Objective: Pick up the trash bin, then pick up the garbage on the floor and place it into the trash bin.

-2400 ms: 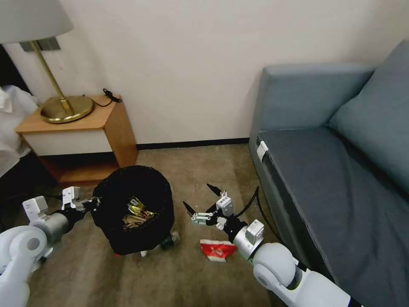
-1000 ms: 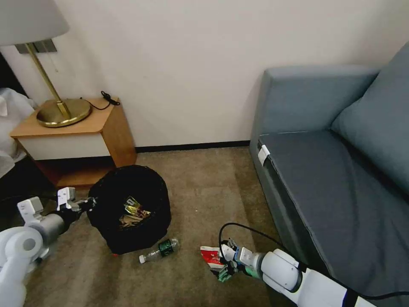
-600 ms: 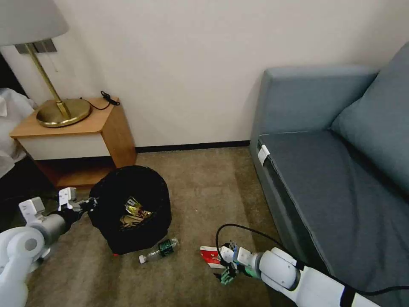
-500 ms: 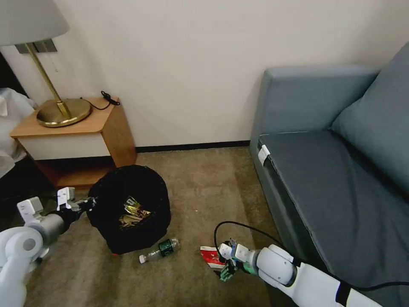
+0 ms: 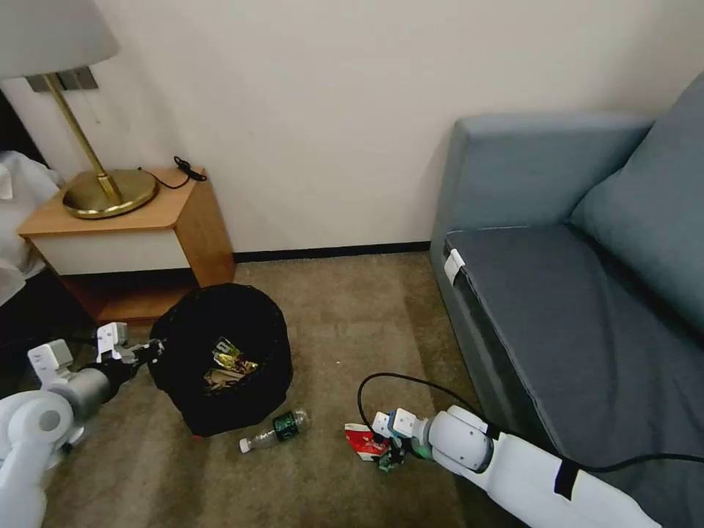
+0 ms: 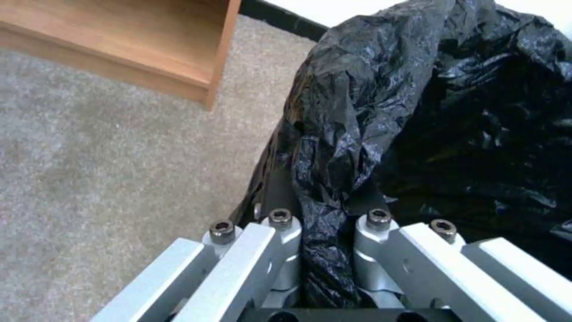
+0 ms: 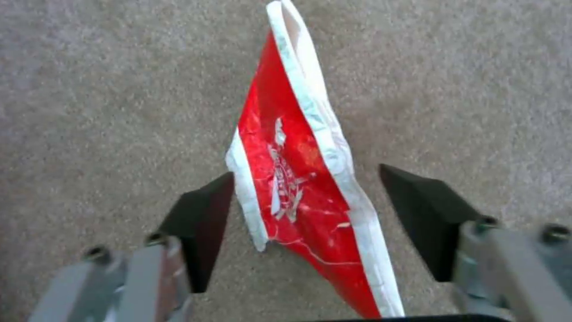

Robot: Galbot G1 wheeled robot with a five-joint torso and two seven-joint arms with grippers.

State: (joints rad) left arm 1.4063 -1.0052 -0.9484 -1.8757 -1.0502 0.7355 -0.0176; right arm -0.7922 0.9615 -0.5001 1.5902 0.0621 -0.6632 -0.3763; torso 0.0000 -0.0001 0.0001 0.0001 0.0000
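Black-bagged trash bin (image 5: 220, 359) hangs above the carpet (image 5: 345, 323), rim pinched in your left gripper (image 6: 325, 268); right gripper (image 7: 307, 223), jaws apart, straddles the red-and-white packet (image 7: 298, 188) — close carelessly and you risk that thin film slipping free.

Now down at the carpet, no longer raised beside the trash bin (image 5: 220, 352): right end effector (image 7: 307, 219), fingers spread astride the red-and-white snack packet (image 7: 298, 188), seemingly not yet touching it.
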